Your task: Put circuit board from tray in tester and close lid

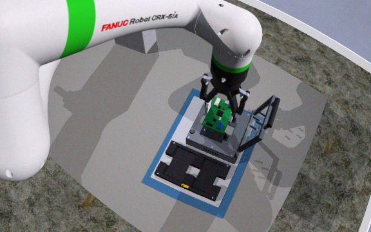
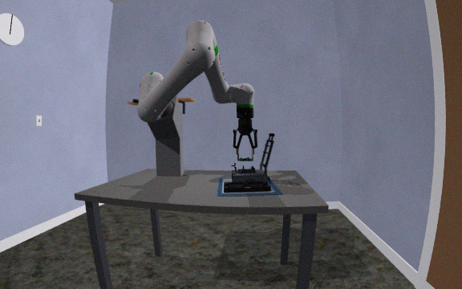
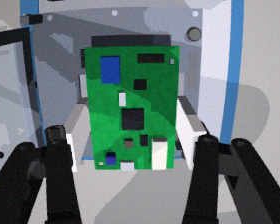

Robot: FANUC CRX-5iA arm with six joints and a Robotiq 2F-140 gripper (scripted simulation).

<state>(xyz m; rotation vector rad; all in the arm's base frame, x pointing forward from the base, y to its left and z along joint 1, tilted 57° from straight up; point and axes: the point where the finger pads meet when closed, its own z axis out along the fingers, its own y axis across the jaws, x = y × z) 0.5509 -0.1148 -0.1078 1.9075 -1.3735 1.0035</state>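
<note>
The gripper (image 1: 221, 107) was grasping the circuit board (image 1: 217, 115) by its two long edges, holding it in the air above the tester (image 1: 205, 142), clear of the plate and not yet touching. Both tray (image 1: 172, 161) pockets looked vacant, so pick-up was done; step in hand seemed to be the transfer and line-up over the tester. The lid (image 1: 264, 117) stood open, tilted up on the tester's side away from the arm's pedestal.

Board was face up and roughly level. Its long axis ran from the tray side of the tester to the tester's far side. In the wrist view the white connector (image 3: 160, 153) sat at the board end farthest from the tray, blue part at the tray-side end.

Next move, prob.: confirm the connector end matches the hook end (hook too small to pick out), lower straight down, nudge the board vs. all three posts, let both holes drop over the pins. Pins were hidden under the board, posts only partly.
</note>
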